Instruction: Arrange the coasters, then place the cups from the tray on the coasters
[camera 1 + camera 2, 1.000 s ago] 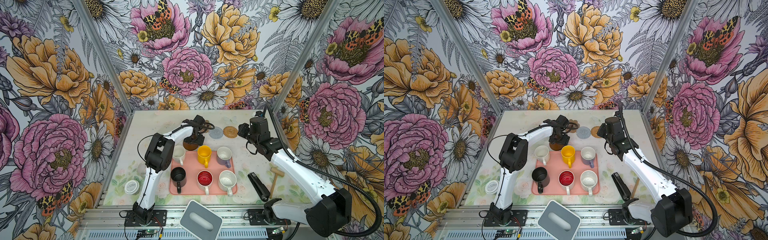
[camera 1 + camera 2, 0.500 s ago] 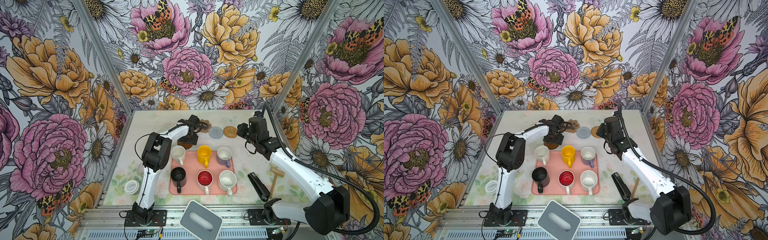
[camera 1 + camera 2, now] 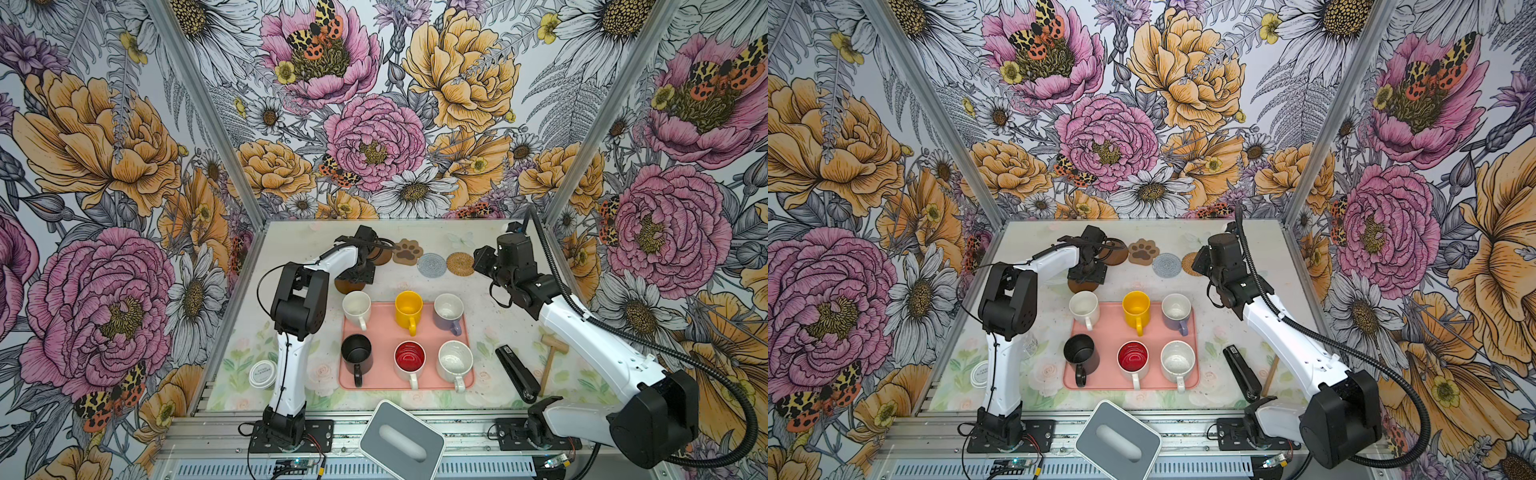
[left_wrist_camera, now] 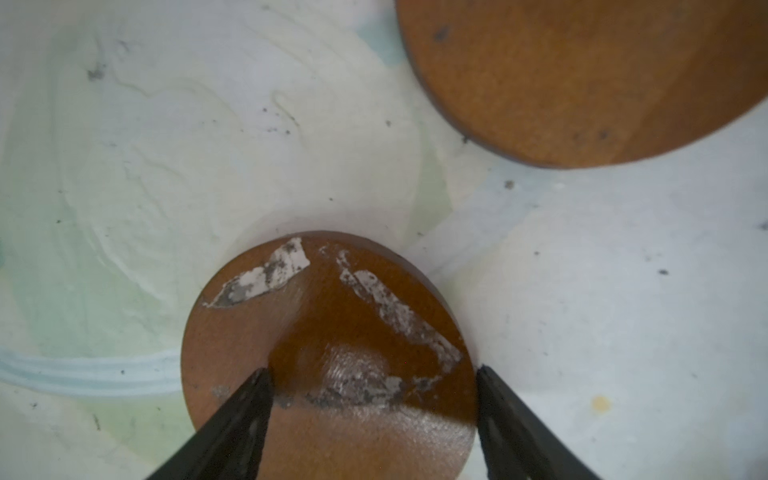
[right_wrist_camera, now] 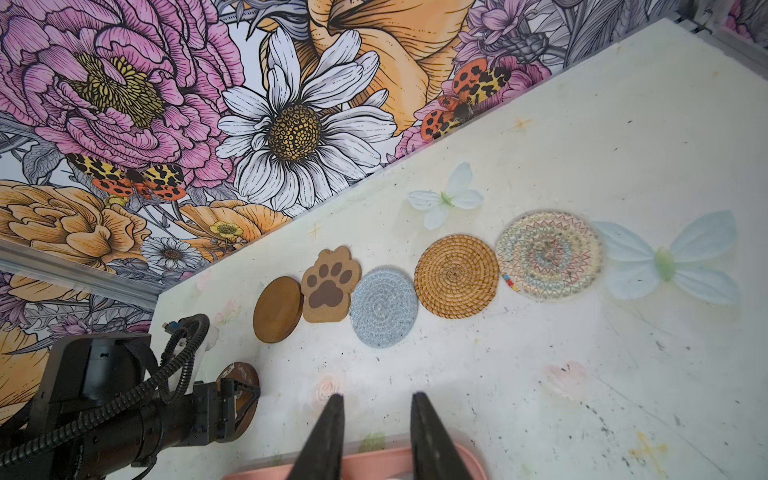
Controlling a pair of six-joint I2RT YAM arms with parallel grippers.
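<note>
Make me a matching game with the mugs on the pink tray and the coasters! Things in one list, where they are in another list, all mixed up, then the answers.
Things
1. yellow ceramic mug
2. black ceramic mug
3. tan paw-shaped coaster
4. scuffed brown round wooden coaster

Places
A. under the left pincer, apart from the coaster row
B. middle of the far row on the salmon-pink rectangular tray
C. in the back row, between a smooth brown disc and a grey woven round coaster
D. the tray's near-left corner

Pairs: 1-B, 2-D, 3-C, 4-A
</note>
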